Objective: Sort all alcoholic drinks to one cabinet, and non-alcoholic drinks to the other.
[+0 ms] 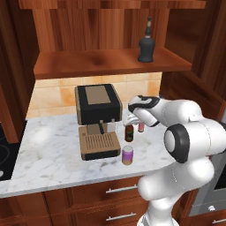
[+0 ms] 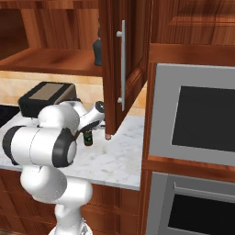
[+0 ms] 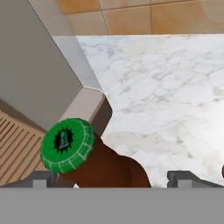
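One cabinet (image 1: 110,62) stands open above the marble desk (image 1: 48,154), already holding the tall dark grey bottle (image 1: 146,43) on its shelf, likely marking this side for alcohol. The coffee machine (image 1: 98,119) crowds the remaining drinks. The hand (image 3: 111,177), its tips spread wide apart, hovers over the brown beer bottle (image 1: 129,133), apparently lining up a grasp. The pink bottle (image 1: 141,127) and purple can (image 1: 127,155) wait nearby.
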You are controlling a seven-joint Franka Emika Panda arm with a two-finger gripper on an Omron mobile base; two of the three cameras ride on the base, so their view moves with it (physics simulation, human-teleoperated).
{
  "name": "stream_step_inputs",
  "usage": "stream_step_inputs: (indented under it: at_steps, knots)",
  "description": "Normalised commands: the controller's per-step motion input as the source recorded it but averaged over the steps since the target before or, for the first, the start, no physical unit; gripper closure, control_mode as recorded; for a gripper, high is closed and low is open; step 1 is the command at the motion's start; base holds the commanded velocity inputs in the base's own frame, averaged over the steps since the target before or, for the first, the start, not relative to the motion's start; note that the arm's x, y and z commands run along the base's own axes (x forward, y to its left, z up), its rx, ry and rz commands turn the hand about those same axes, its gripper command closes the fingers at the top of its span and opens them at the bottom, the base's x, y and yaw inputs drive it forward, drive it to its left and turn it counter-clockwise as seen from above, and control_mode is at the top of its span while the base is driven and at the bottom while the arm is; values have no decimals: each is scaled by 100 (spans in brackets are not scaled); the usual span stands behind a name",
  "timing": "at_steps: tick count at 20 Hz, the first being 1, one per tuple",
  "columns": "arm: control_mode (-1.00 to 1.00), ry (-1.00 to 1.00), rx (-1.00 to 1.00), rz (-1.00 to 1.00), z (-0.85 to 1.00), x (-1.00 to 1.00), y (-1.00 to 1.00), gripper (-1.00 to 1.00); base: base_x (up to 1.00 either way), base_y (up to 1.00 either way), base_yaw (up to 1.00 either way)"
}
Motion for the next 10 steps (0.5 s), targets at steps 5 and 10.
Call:
stream_step_inputs:
  at_steps: [5,10]
  knots:
    - [-100,0,0,2,-9,8,0,-100,0,0,0]
    - [-100,0,0,3,-13,0,18,100,0,0,0]
